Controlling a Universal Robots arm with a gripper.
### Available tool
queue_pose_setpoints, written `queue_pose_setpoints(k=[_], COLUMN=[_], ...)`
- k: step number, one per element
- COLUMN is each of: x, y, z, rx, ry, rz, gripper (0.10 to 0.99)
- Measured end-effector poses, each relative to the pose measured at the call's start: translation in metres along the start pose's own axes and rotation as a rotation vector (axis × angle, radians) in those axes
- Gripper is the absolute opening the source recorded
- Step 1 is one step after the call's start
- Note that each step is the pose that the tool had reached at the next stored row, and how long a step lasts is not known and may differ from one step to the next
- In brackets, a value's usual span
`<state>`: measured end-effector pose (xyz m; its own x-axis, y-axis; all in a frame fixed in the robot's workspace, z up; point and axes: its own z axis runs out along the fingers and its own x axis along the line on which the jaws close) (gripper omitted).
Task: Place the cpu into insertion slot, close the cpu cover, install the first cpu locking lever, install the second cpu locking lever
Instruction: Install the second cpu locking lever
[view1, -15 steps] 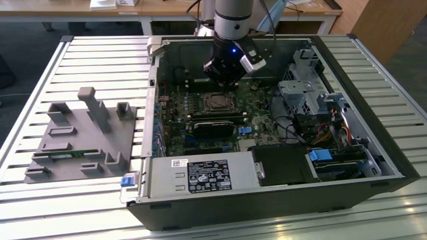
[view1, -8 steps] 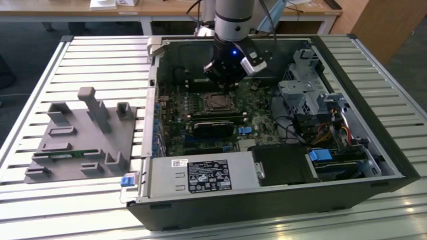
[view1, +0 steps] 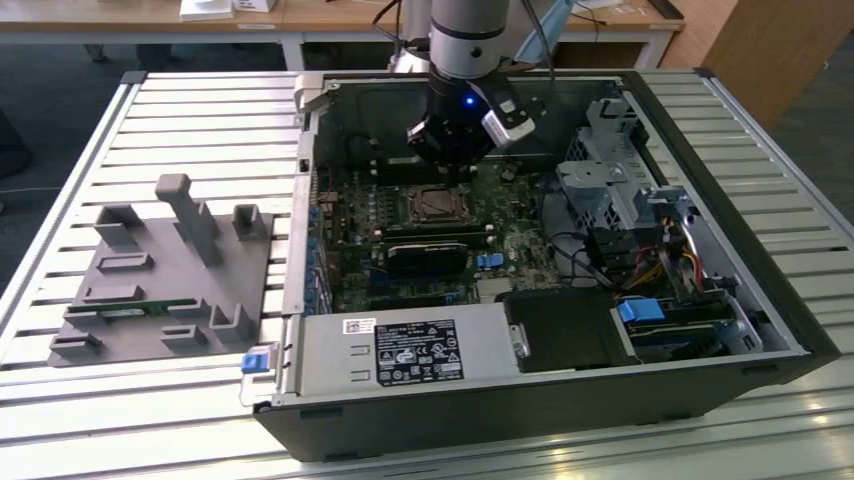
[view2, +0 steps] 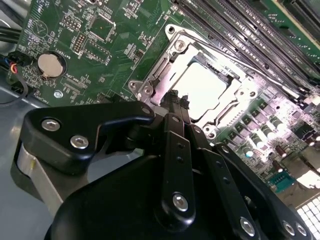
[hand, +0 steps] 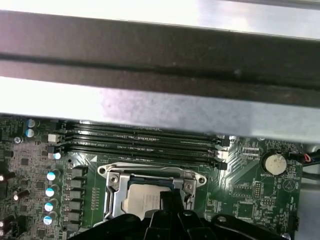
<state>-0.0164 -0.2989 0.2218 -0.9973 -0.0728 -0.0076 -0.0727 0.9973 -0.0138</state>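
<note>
The cpu lies flat in the insertion slot on the green motherboard inside the open computer case, its silver top bright. The cpu cover, a silvery frame, lies down around it, and the chip shows through its window in both wrist views. My gripper hangs just above the socket's edge with its black fingers pressed together and nothing between them. In the exterior view the gripper is just behind the socket. Whether the locking levers are latched I cannot tell.
Long black memory slots run along one side of the socket, below the case's metal wall. A coin battery sits on the board. A black module, a power supply, a drive cage and a grey fixture tray are nearby.
</note>
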Motion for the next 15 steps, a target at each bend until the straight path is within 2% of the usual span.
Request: queue_pose_setpoints(k=[15], x=[0.0005], y=[-0.0069], z=[-0.0001], rx=[0.000], ry=[0.0000], rz=[0.000], gripper=[0.106])
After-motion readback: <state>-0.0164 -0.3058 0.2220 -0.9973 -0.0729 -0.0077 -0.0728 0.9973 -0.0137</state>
